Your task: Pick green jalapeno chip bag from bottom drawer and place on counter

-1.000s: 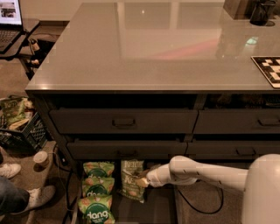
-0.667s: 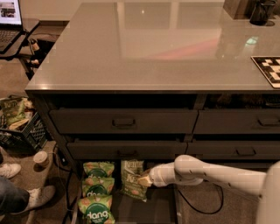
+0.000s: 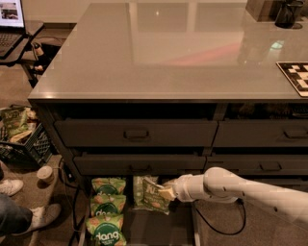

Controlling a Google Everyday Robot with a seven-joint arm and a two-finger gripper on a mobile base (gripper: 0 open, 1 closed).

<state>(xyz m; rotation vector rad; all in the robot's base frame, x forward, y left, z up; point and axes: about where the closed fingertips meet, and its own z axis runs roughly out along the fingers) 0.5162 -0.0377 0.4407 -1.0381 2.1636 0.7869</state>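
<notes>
The green jalapeno chip bag (image 3: 150, 196), dark olive and crinkly, lies tilted in the open bottom drawer (image 3: 161, 229), right of a column of bright green "dang" bags (image 3: 106, 206). My gripper (image 3: 166, 192) reaches in from the right at the end of the white arm (image 3: 226, 185) and is shut on the bag's right edge, low over the drawer. The bag is partly hidden by the fingertips. The glossy grey counter (image 3: 168, 53) tops the drawer cabinet above.
Closed drawers with bar handles (image 3: 137, 134) sit above the open one. A checkered board (image 3: 296, 77) and dark objects (image 3: 288, 12) are on the counter's right. On the floor at left are a crate (image 3: 21, 144), a cup (image 3: 45, 174) and a person's shoes (image 3: 43, 216). A cable (image 3: 216, 226) hangs under the arm.
The arm has drawn back slightly to the right and up. The olive bag's right edge has tilted up with the gripper.
</notes>
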